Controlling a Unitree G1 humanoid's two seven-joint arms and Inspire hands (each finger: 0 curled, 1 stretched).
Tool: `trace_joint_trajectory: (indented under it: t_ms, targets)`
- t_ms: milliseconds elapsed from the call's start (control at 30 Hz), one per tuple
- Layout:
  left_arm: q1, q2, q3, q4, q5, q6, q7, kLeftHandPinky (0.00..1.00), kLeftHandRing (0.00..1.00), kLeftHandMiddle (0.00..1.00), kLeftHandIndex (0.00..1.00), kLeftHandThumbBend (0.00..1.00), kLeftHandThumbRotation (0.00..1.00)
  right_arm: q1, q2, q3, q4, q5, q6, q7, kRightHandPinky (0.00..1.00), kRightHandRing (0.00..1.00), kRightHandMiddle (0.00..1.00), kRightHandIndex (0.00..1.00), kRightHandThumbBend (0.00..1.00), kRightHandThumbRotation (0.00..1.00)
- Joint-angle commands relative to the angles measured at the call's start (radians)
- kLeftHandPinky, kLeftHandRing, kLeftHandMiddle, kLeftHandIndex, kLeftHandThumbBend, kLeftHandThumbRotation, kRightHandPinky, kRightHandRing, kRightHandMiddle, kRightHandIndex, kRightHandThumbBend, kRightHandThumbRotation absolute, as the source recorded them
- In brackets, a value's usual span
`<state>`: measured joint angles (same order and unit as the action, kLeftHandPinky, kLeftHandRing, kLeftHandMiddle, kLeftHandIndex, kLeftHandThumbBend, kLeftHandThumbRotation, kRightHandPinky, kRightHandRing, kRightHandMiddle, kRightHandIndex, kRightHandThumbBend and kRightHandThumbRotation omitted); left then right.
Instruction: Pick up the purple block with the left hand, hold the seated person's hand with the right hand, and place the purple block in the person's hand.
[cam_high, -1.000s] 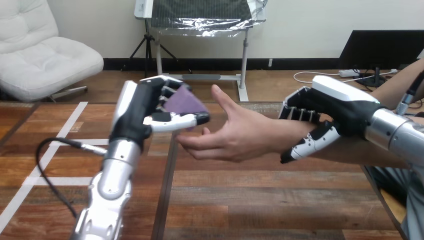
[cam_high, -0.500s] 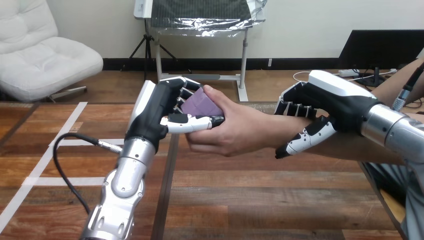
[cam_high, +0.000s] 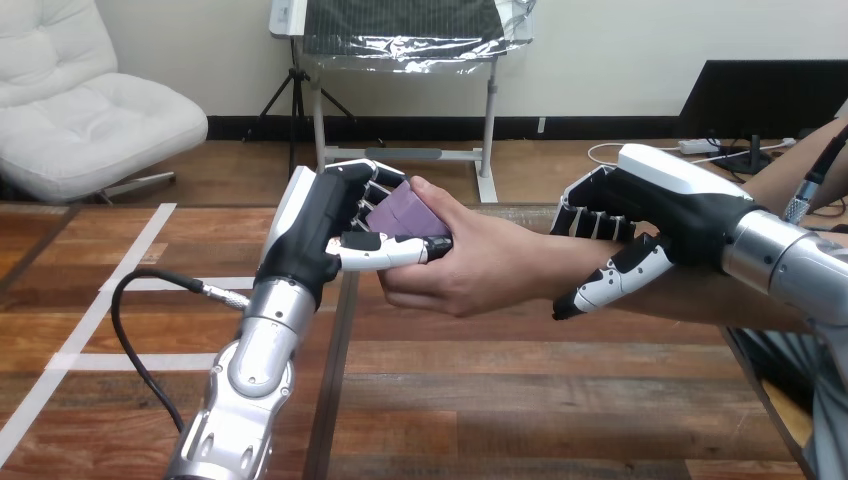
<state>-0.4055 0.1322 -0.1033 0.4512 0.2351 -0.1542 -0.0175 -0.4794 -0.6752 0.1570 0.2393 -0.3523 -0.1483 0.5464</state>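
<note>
The purple block (cam_high: 404, 215) is pinched between the thumb and curled fingers of my left hand (cam_high: 322, 232), raised above the table at the centre. The person's hand (cam_high: 470, 262) reaches in from the right with its palm facing sideways and its thumb lying on top of the block. The block rests against that palm, so both hands are on it. My right hand (cam_high: 655, 215) is curled round the person's wrist (cam_high: 575, 262), fingers over the top and thumb underneath.
The wooden table (cam_high: 520, 400) stretches below both arms, with a dark seam running down its middle. White tape lines (cam_high: 90, 320) mark its left part. A black cable (cam_high: 150, 290) loops beside my left forearm.
My left hand has carried the block to the right into the person's palm. The person's thumb has come down onto the block. My right hand has kept its hold on the wrist.
</note>
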Motion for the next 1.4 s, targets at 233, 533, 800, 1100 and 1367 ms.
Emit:
trace_joint_trajectory:
  t_ms: [233,533,800,1100,1367]
  targets:
    - [-0.065,-0.063,-0.075,0.030,0.019,-0.009,-0.040,0.28,0.35,0.42,0.47,0.62,0.00,0.001,0.015,0.001,-0.042,0.013,0.023,0.006,0.34,0.40,0.45,0.49,0.84,0.18]
    - [-0.048,-0.066,-0.090,0.028,0.036,-0.014,-0.045,0.29,0.36,0.43,0.46,0.63,0.00,0.009,0.011,-0.002,-0.043,0.016,0.020,0.007,0.34,0.40,0.45,0.50,0.84,0.18]
    - [-0.038,-0.065,-0.093,0.023,0.038,-0.003,-0.050,0.27,0.34,0.42,0.47,0.63,0.00,0.016,0.006,-0.003,-0.051,0.010,0.027,0.007,0.35,0.40,0.46,0.50,0.84,0.20]
    - [-0.029,-0.059,-0.097,0.012,0.047,0.000,-0.044,0.28,0.35,0.42,0.47,0.61,0.00,0.024,0.003,-0.006,-0.056,0.012,0.032,0.010,0.33,0.40,0.46,0.51,0.84,0.20]
    - [-0.016,-0.057,-0.087,-0.007,0.025,0.009,-0.062,0.31,0.40,0.45,0.49,0.61,0.02,0.030,0.004,-0.008,-0.038,0.023,0.007,0.008,0.35,0.41,0.47,0.51,0.84,0.21]
